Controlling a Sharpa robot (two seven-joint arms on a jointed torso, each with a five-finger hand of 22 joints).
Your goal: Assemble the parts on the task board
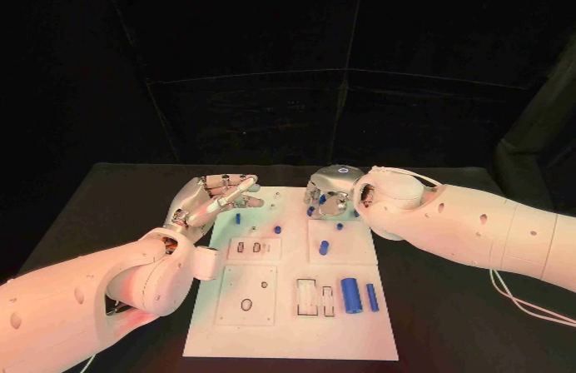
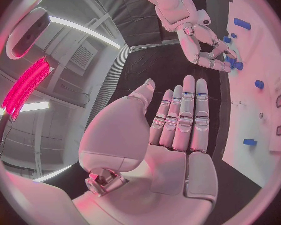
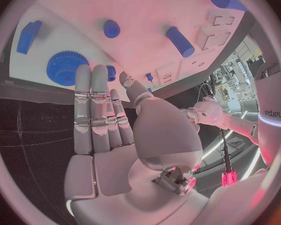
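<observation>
The white task board (image 1: 294, 315) lies in the middle of the black table. Blue parts lie on it: a thick cylinder (image 1: 350, 295) and a thinner one (image 1: 372, 297) at the near right, and small pegs (image 1: 324, 246) (image 1: 277, 230) farther back. My right hand (image 1: 326, 194) hovers over the board's far edge, fingers together and holding nothing, their tips close to a blue gear (image 3: 67, 67). At the board's far left corner my left hand (image 1: 216, 196) is raised with straight fingers (image 2: 184, 120) and an empty palm.
Rectangular and round recesses (image 1: 246, 294) are cut into the board's near half. Bare black table (image 1: 132, 206) stretches to both sides of the board. My two forearms cross the table's left and right sides.
</observation>
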